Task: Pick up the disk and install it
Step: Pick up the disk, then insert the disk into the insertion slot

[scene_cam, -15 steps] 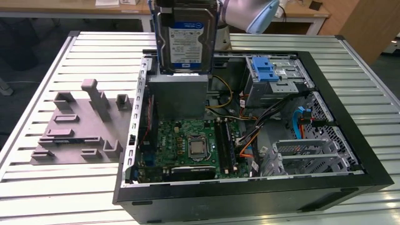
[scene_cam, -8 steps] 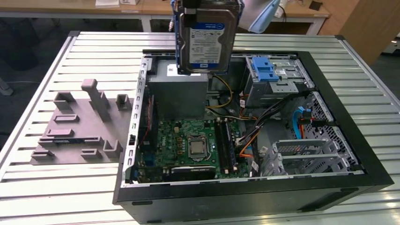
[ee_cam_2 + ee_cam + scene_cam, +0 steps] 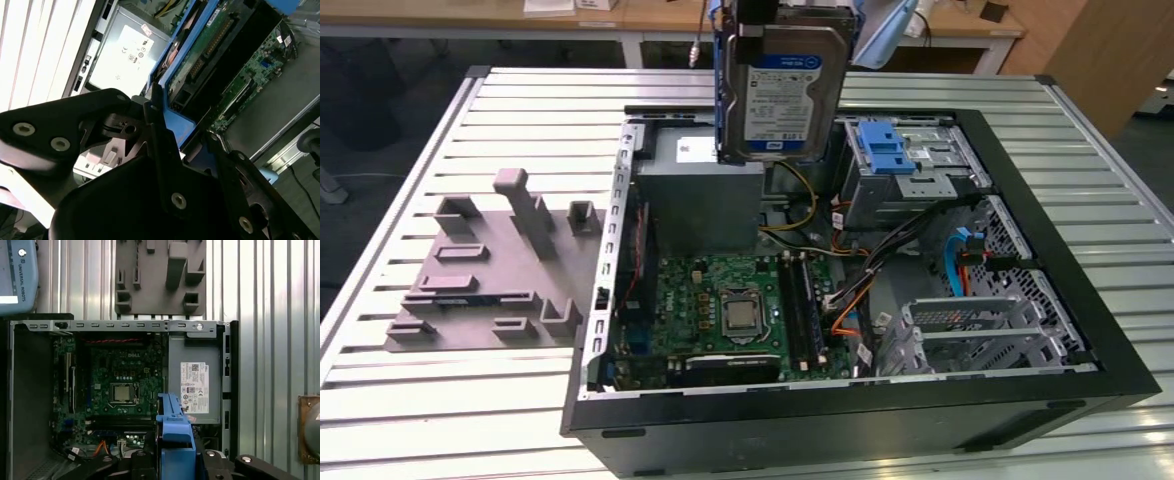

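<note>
tool (image 3: 184, 131) clamped shut on the disk (image 3: 781, 90), fingers on its flat faces | disk held upright in the air, label showing, above the grey power box (image 3: 700, 190) | open computer case (image 3: 854, 405) on bench (image 3: 400, 400) | grey moulded tray (image 3: 494, 270) beside case, toward the exterior view's left bench edge

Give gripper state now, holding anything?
Gripper: closed on the disk, holding it upright above the open computer case.

Even light w/ glare on table (image 3: 35, 45), second wrist view.
</note>
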Robot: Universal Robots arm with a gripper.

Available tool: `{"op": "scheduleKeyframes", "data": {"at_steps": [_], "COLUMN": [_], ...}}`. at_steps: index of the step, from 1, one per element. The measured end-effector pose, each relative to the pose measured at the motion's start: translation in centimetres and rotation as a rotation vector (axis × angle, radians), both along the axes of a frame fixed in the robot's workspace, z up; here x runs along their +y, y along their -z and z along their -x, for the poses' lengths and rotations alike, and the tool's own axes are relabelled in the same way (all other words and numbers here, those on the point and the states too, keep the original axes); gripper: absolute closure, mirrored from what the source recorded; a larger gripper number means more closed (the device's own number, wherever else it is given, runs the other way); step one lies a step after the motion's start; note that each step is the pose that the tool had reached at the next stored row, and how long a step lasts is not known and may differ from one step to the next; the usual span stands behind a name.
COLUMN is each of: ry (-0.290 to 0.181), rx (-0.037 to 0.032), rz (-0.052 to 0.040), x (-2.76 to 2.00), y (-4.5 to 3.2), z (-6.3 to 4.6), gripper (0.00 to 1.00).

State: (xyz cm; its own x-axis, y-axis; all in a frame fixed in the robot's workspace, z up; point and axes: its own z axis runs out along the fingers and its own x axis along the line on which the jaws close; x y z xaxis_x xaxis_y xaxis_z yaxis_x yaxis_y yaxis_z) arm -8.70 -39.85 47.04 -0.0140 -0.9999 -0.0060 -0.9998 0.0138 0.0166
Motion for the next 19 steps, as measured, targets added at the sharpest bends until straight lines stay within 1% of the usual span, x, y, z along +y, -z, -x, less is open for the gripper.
{"op": "scheduleKeyframes", "data": {"at_steps": [7,9,13,19], "ry": [0.0,0.0,0.0,0.0], "rx": [-0.0015,-0.0018,-0.0016,-0.0017], "rz": [-0.0001,-0.0002,0.0001,0.0], "x": [-2.54,-2.75,-2.83,-2.83], "y": [0.33,0.39,0.46,0.47], "z": [0.0,-0.4,-1.6,-1.7], "gripper": [0.64,0.64,0.64,0.64]}}
